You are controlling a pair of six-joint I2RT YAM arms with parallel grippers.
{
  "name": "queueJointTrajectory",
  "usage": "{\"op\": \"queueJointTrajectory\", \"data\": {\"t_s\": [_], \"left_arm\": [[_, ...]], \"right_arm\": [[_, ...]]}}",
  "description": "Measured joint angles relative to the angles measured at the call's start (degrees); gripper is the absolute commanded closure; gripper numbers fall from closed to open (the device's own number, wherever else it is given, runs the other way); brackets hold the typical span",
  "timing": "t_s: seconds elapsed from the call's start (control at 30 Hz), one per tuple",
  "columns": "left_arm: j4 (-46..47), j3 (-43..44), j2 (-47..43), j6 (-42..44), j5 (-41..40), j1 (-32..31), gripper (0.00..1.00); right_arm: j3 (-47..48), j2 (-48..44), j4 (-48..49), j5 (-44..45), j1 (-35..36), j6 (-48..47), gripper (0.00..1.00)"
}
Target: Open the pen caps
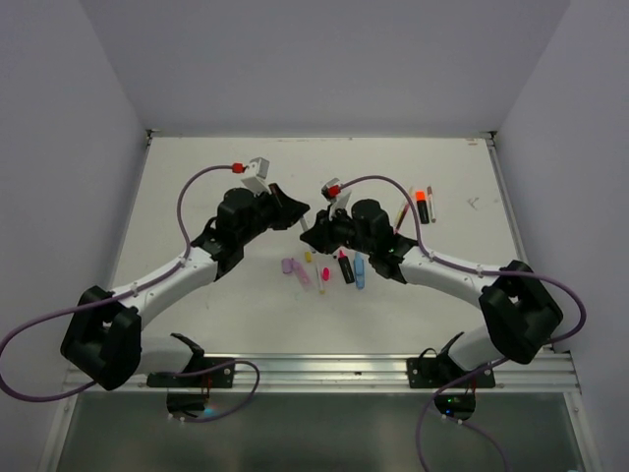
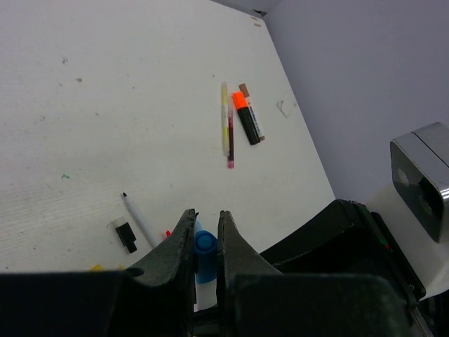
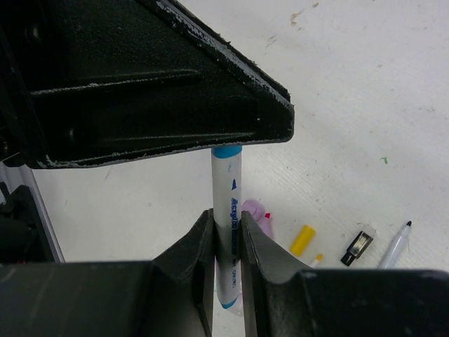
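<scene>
The white table point(image 1: 197, 177) ran wide and open behind the two arms to its far edge and out to its left edge. That was where most of the room to move lay, while the right edge sat closer to the clutter.

Over the middle, both pincers met on one white plastic marker point(image 3: 228, 182) with blue lettering. The right pincer point(image 3: 226, 214) was clamped on the barrel, a finger pressed to each side. The left pincer point(image 2: 206, 214) was drawn in to a narrow slot, pinching the one blue plastic cap point(image 2: 205, 251), which sat on the marker's end.

Beyond the marker, toward the far right, lay one stubby black highlighter point(image 2: 250, 125) with an orange cap point(image 2: 240, 100). Just beside it were one thin yellow pen point(image 2: 224, 126) and one thin dark red pen point(image 2: 230, 144).

On the table under and near the marker I counted:
- one lilac cap point(image 3: 254, 209)
- one short yellow cap point(image 3: 304, 240)
- one small black piece point(image 3: 358, 246)
- one thin white pen with a dark tip point(image 3: 396, 242)

Seen from above, one black red-tipped highlighter point(image 1: 345, 267) and one light blue highlighter point(image 1: 360, 270) lay side by side just nearer than the marker.
</scene>
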Motion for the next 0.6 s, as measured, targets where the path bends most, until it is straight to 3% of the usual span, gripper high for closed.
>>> {"op": "queueJointTrajectory", "data": {"t_s": [0.27, 0.6], "left_arm": [[1.5, 0.0, -1.3, -2.5, -5.3, -1.3, 1.00], [3.7, 0.0, -1.4, -3.6, -6.4, -0.8, 1.00]], "right_arm": [[-2.3, -2.6, 3.8, 1.0, 0.0, -1.3, 1.00], [-4.8, -3.0, 9.6, 1.1, -0.3, -2.6, 1.00]]}}
